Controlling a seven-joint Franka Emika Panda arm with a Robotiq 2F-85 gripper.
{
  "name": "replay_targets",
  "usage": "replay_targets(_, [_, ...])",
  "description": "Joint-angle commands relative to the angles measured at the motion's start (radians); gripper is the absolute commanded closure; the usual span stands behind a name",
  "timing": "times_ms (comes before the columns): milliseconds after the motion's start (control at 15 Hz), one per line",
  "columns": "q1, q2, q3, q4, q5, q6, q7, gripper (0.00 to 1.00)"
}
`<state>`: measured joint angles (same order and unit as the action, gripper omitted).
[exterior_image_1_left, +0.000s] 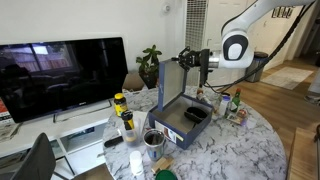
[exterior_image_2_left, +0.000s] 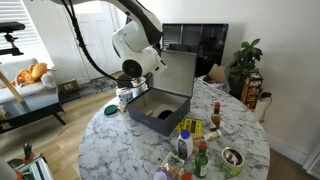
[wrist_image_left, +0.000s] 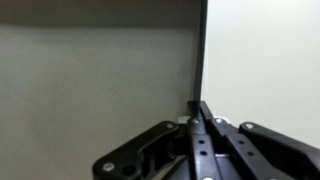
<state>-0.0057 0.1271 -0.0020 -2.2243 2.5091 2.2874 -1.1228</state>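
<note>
honestly nothing readable here. the bottles (exterior_image_2_left: 186, 146) have labels, but they're too small and blurry to make out in both exterior views. the tv screen (exterior_image_1_left: 60, 75) just shows dark reflections, and the wrist view only gets the blank grey box lid (wrist_image_left: 90, 70).

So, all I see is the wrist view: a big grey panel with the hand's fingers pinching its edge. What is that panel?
Observer: It's the raised lid of a grey-blue box that sits open on a round marble table.
Operator: Oh! Is there anything in the box?
Observer: Yes, one dark item lies on its floor, but it's too small here to tell what it is.
</note>
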Motion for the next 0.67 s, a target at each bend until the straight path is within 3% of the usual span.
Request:
replay_targets(0, [0.013,0.004,-0.015,-0.004,-0.002,-0.016,-0.027,0.99])
replay_targets(600, [0.044,0.015,0.002,-0.01,-0.003,-0.02,-0.027,0.99])
